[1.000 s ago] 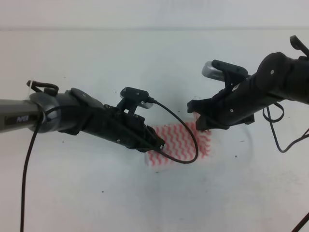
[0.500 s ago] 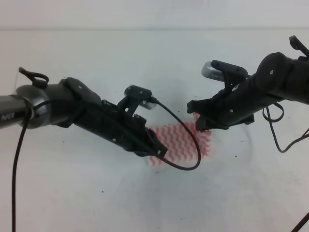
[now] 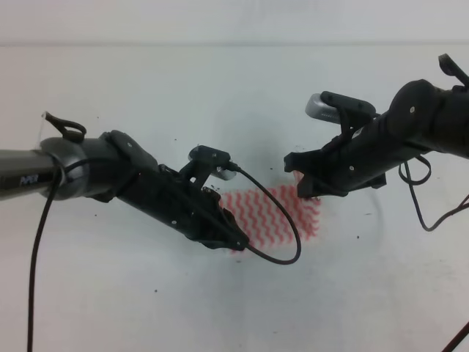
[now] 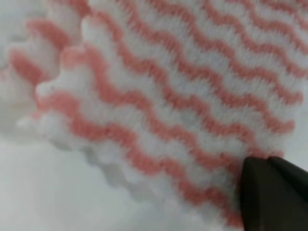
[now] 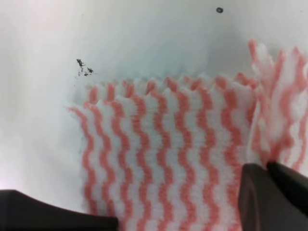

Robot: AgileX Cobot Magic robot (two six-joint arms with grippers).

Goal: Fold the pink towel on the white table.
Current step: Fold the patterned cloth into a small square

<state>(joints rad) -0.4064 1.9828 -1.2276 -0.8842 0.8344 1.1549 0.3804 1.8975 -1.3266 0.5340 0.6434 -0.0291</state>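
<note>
One marking only: small white lettering on the left arm's grey tube [image 3: 26,180], near the left edge of the high view, too blurred to read. Nothing legible on towel, desk or right arm.

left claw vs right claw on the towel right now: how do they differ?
The left claw sits at the pink towel's near left corner; the right claw is at its far right corner. The left arm slants down to the right, the right arm down to the left. Near the right claw the cloth edge stands up; the left corner looks flat. Both are black, with fingertips touching cloth.
</note>
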